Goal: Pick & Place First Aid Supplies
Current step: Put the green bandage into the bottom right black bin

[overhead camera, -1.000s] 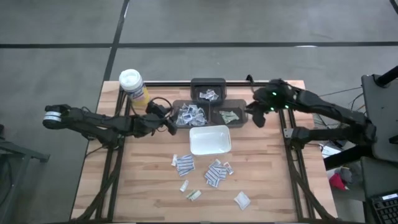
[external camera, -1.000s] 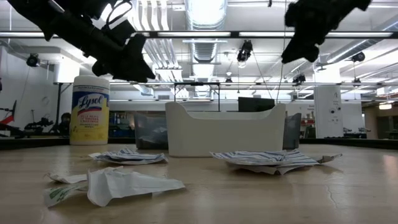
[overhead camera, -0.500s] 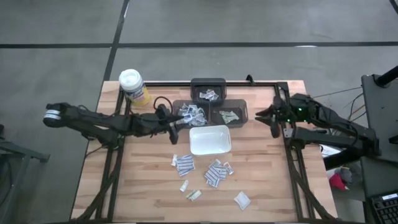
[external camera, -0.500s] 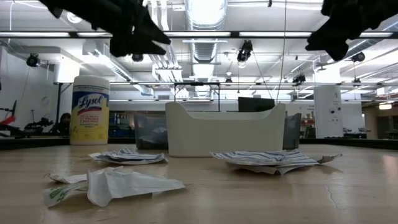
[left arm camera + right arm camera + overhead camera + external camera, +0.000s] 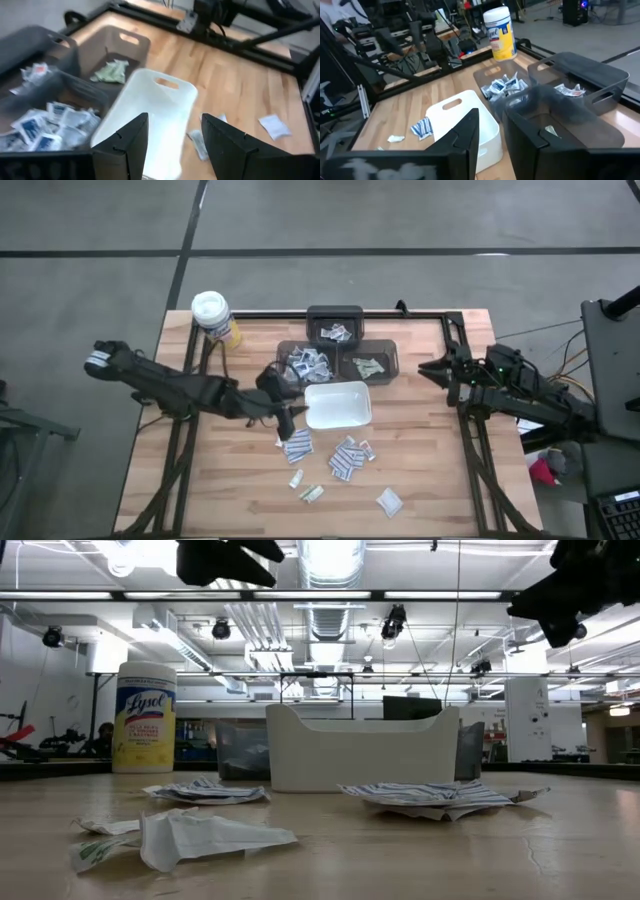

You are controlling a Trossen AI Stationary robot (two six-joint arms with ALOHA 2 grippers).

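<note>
The first aid supplies are small white, blue-printed and greenish packets. Some lie loose on the wooden table (image 5: 297, 445) (image 5: 345, 458) (image 5: 388, 501). Others fill three dark grey bins (image 5: 305, 365) (image 5: 368, 365) (image 5: 334, 328). My left gripper (image 5: 285, 418) (image 5: 175, 120) hovers open at the left side of the white tray (image 5: 338, 405), high above the table, with nothing between its fingers. My right gripper (image 5: 430, 370) (image 5: 491, 114) hangs open and empty by the table's right edge, pointing toward the bins.
A yellow canister with a white lid (image 5: 213, 318) stands at the far left corner. The white tray (image 5: 150, 112) lies just near of the bins. A black rail (image 5: 400, 312) runs along the far edge. Bare wood lies at the near left and the right.
My left gripper has left the left-hand bin, risen, and swung toward the table's near edge to the white tray's left side. My right gripper has drawn back from the bins toward the table's right edge. No packet has moved.
</note>
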